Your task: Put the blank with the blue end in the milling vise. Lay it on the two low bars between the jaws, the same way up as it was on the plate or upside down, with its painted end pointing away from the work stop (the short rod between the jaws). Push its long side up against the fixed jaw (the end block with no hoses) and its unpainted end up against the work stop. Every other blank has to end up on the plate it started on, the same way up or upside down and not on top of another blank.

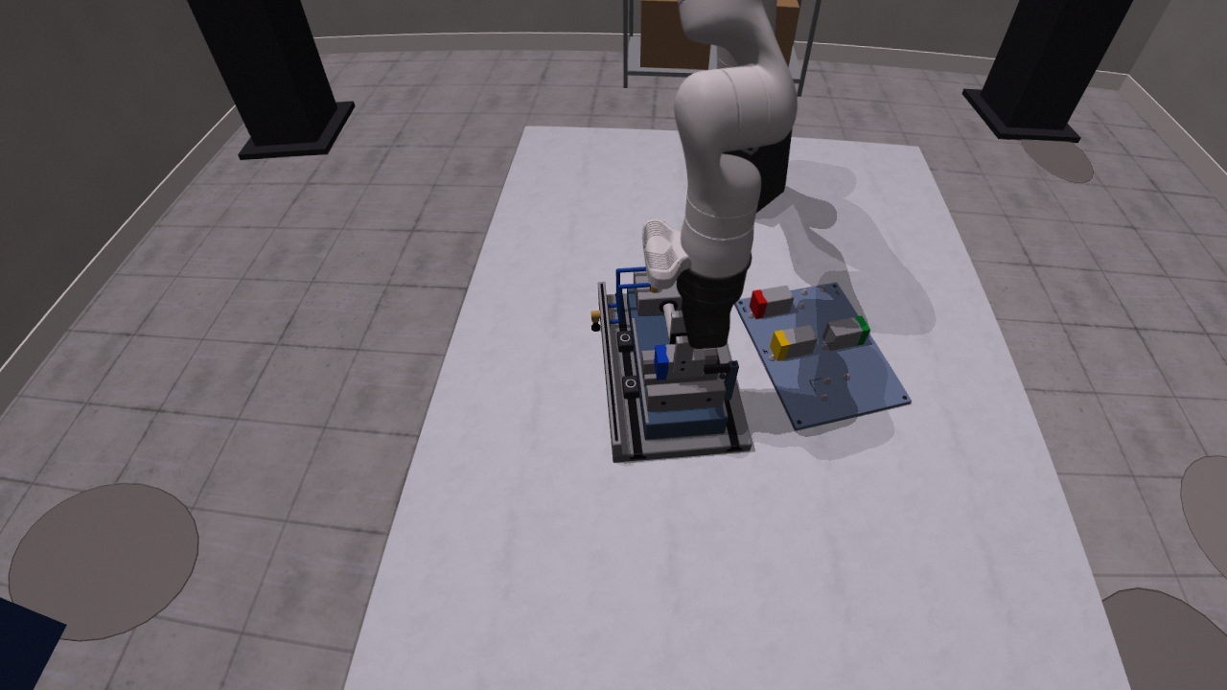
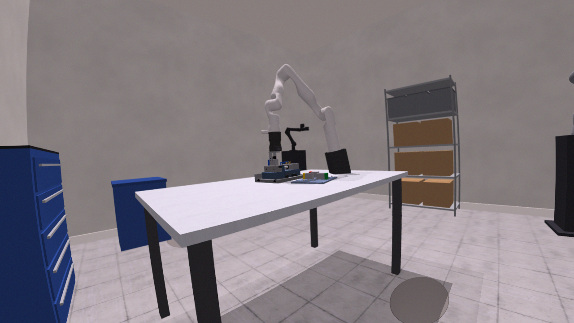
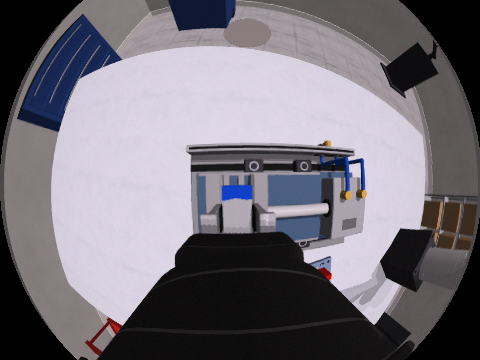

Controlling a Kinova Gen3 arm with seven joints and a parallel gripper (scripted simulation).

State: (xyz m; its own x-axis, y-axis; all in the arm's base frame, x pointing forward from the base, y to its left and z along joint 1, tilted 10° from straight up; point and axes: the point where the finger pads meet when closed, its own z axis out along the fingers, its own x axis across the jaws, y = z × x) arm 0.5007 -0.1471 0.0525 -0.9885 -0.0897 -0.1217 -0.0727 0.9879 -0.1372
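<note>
My gripper (image 1: 683, 361) (image 3: 237, 213) is shut on the blue-ended blank (image 3: 237, 192) (image 1: 660, 361) (image 2: 269, 162), across its long sides. It holds the blank level over the gap between the fixed jaw (image 1: 684, 397) (image 3: 214, 185) and the moving jaw (image 3: 260, 185) of the vise (image 1: 684, 422) (image 2: 276, 175). In the exterior view the blank looks about at or just above the jaw tops. The blue end points away from the work stop (image 1: 714, 364). The unpainted end's contact with the stop and most of the low bars are hidden.
The plate (image 1: 858, 402) (image 2: 298, 182) lies beside the vise. It carries the red-ended blank (image 1: 776, 300), yellow-ended blank (image 1: 798, 340) and green-ended blank (image 1: 844, 333), lying apart. Blue hoses (image 1: 619, 295) (image 3: 347, 172) rise at the vise's far end. The arm's black base (image 2: 337, 161) stands farther back.
</note>
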